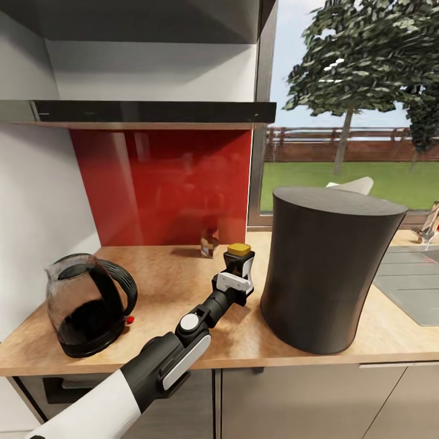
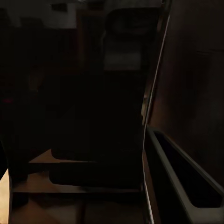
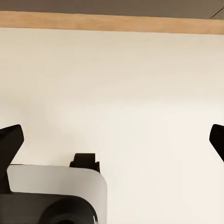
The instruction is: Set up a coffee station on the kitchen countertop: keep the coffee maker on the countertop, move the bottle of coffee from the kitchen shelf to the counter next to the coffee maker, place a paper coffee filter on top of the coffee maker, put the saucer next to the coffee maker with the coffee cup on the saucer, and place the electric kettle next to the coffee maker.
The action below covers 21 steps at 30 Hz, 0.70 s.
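Wood-grain kitchen countertop [image 1: 171,274] on grey cabinet fronts, backed by a glossy red splashback [image 1: 164,183]. Left arm stretched forward over the worktop, left gripper [image 1: 239,268] closed around the bottle of coffee [image 1: 239,251], yellow lid poking above the fingers. Held just beside the tall dark grey coffee maker [image 1: 326,274] (bulk near the worktop's front edge, by a window). Smoky glass electric kettle [image 1: 88,311] with black handle and red switch, well apart at the worktop's left end. Small clear glass [image 1: 209,244] against the splashback. Right gripper [image 3: 114,140] spread wide before a pale surface, holding nothing.
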### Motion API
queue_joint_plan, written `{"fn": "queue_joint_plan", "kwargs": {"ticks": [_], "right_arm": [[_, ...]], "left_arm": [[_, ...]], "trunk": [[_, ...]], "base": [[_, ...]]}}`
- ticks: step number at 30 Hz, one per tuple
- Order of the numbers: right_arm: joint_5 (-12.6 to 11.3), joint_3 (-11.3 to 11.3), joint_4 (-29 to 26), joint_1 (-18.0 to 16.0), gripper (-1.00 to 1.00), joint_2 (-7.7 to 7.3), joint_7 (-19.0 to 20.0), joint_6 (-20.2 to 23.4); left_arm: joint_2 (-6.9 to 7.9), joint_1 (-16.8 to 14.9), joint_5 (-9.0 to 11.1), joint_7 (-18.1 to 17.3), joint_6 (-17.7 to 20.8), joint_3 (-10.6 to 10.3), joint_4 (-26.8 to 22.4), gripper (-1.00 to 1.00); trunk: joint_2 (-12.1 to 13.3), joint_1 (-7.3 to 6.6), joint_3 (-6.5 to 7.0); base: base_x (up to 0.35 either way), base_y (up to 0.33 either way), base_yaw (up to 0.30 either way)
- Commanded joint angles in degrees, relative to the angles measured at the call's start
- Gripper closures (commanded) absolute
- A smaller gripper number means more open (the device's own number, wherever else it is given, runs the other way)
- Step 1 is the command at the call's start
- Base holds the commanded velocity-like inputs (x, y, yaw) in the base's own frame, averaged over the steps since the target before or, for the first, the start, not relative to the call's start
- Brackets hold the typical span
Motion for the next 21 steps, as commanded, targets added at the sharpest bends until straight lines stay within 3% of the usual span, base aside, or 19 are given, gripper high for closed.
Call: {"fn": "queue_joint_plan", "kwargs": {"ticks": [1,21], "right_arm": [[0.1,0.1,0.0,0.0,-1.0,-0.02,0.0,-0.2],[0.1,0.1,0.0,0.0,-1.0,-0.02,0.0,-0.2]], "left_arm": [[0.03,-0.1,0.4,0.4,-0.3,-0.2,0.0,1.0],[0.12,-0.1,0.4,0.4,-0.3,0.3,0.0,1.0]], "trunk": [[0.0,0.0,-0.13],[0.0,0.0,-0.5]], "base": [[0.0,0.0,0.0],[0.018,0.0,0.0]]}}
